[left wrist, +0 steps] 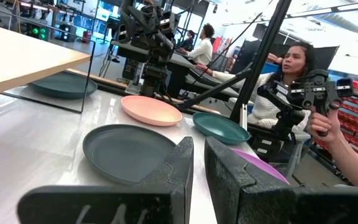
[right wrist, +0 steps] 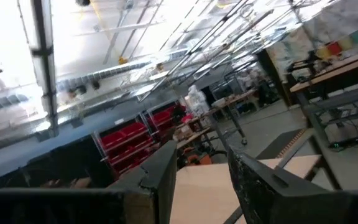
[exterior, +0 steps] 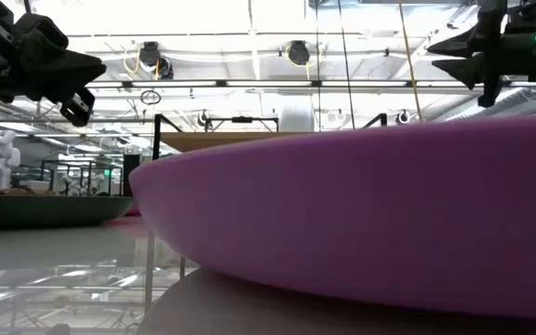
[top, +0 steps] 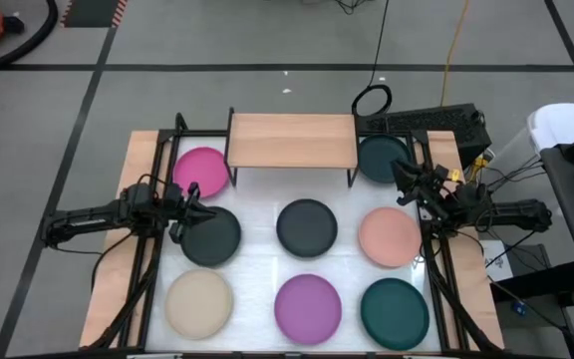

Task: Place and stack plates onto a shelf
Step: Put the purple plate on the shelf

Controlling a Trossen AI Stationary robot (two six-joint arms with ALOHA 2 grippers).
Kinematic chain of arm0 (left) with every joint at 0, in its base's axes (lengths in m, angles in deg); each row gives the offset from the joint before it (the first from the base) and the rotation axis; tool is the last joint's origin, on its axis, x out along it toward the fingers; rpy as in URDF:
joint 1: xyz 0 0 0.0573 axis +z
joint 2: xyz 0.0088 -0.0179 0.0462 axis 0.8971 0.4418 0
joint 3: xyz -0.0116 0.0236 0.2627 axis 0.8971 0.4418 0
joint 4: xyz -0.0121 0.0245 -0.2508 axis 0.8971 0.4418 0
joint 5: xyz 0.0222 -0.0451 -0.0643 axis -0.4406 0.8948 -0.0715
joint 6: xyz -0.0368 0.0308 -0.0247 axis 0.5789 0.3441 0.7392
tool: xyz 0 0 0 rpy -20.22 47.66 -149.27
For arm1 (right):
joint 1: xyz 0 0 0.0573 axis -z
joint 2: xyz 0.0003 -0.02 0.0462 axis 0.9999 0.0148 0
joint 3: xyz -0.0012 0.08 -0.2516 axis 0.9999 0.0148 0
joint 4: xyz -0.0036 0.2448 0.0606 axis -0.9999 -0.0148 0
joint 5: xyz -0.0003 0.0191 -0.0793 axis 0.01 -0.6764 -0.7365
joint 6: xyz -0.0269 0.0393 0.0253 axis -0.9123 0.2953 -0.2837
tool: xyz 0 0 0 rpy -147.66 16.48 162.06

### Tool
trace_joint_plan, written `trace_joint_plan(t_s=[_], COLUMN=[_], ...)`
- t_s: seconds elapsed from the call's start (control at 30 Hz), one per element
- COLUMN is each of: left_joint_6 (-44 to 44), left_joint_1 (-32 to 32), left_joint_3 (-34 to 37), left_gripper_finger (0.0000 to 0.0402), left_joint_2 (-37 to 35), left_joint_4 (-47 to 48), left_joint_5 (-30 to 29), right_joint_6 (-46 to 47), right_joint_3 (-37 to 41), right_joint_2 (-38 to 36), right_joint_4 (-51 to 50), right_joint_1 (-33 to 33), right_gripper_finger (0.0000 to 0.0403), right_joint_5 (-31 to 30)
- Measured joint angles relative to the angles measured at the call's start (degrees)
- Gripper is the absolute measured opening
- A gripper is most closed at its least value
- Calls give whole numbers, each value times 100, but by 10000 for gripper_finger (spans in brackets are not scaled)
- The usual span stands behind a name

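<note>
Eight plates are lying on the white worktop (top: 257, 261), none on the shelf (top: 292, 140). Starting at the left, the left claw (top: 193, 206) is hovering high between the hot pink plate (top: 201, 171) and a charcoal plate (top: 210, 235), its arm lying level, fingers slightly parted and grasping nothing. At the right, the right claw (top: 405, 176) is reaching toward the shelf's right end, beside a teal plate (top: 382, 158), parted and empty. Only the left wrist view is showing people seated beyond the worktop.

I can read no text, label, brand, number or sign anywhere around me or my worktop.
</note>
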Motion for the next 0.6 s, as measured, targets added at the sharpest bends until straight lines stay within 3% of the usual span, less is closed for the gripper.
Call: trace_joint_plan(t_s=[0.23, 0.43, 0.6], left_joint_6=[0, 0, 0], left_joint_1=[2, 0, 0], left_joint_3=[2, 2, 0], left_gripper_finger=[44, 44, 44], left_joint_2=[0, 0, 0], left_joint_4=[0, -2, -2], left_joint_5=[0, 0, 0], right_joint_6=[-247, -167, -220], right_joint_3=[-150, -688, -1279], right_joint_2=[480, 1401, 2599], right_joint_4=[464, 206, 112], right_joint_1=[0, -4, -19], right_gripper_finger=[128, 128, 128], right_joint_5=[1368, 1757, 1839])
